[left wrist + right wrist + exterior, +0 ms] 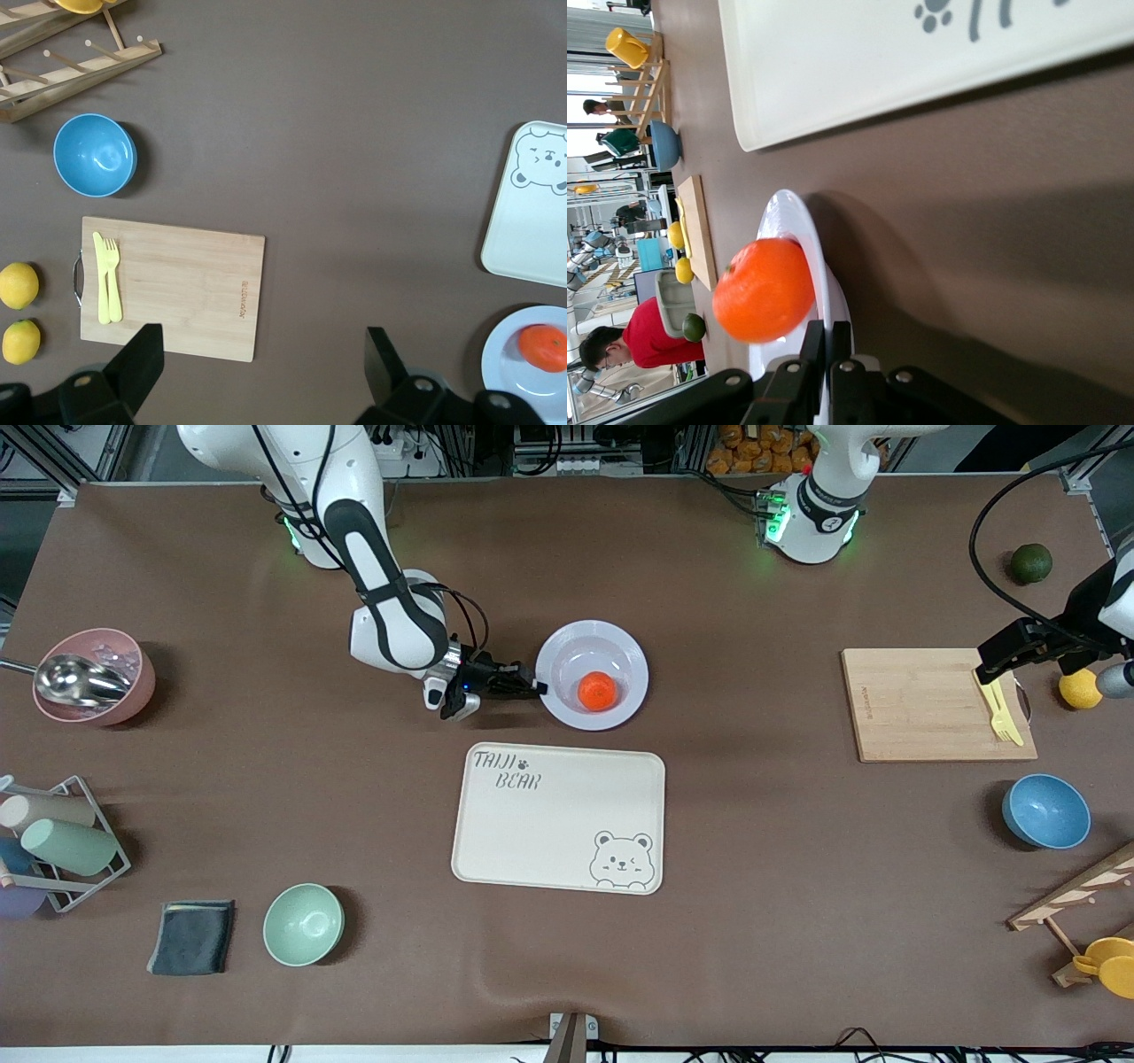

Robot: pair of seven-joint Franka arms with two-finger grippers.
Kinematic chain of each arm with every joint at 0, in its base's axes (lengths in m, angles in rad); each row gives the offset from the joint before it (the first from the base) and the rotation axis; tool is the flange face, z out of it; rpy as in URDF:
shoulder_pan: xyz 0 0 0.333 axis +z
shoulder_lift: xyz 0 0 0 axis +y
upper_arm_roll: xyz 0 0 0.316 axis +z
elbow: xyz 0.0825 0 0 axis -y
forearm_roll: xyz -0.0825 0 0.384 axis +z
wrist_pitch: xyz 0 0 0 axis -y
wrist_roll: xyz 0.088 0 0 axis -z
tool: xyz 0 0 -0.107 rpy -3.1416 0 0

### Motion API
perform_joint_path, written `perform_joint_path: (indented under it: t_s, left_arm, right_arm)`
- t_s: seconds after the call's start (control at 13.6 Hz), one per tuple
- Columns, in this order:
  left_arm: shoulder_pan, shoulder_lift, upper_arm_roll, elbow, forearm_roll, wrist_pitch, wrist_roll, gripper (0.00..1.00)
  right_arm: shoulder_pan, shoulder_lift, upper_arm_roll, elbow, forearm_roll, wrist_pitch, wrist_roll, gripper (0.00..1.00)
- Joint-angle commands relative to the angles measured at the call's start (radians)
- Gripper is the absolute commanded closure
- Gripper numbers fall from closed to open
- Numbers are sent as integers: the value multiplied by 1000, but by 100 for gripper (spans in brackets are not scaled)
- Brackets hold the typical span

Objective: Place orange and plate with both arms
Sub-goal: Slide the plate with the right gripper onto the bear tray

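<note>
Front view shows the brown tabletop (762,850) with the cream bear tray (558,817) as landmark; the plate (567,707) lies just farther from the camera than that tray, flat on the tabletop, and the orange (597,691) sits in its well. The right hand (537,687) is clamped on the plate's rim at the right arm's end. The left hand (259,354) hangs with fingers spread wide over the cutting board (921,708), well apart from the tray.
</note>
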Motion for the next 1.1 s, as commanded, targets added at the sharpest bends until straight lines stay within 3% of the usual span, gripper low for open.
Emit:
perform_joint_path:
  t_s: [0.0, 0.29, 0.44, 1.03]
  left_arm:
    - [-1, -21, 8, -20, -16, -6, 21, 0]
    - [-2, -18, 8, -16, -13, -6, 40, 0]
    - [-8, -20, 8, -18, -15, -6, 45, 0]
    - [-8, 5, 7, -16, -6, 0, 52, 0]
  right_arm:
    - [3, 13, -5, 16, 80, 17, -21, 100]
    - [8, -10, 3, 16, 220, 11, -17, 100]
    - [0, -16, 1, 13, 235, -65, 40, 100]
    - [-55, -61, -2, 21, 243, -121, 147, 100]
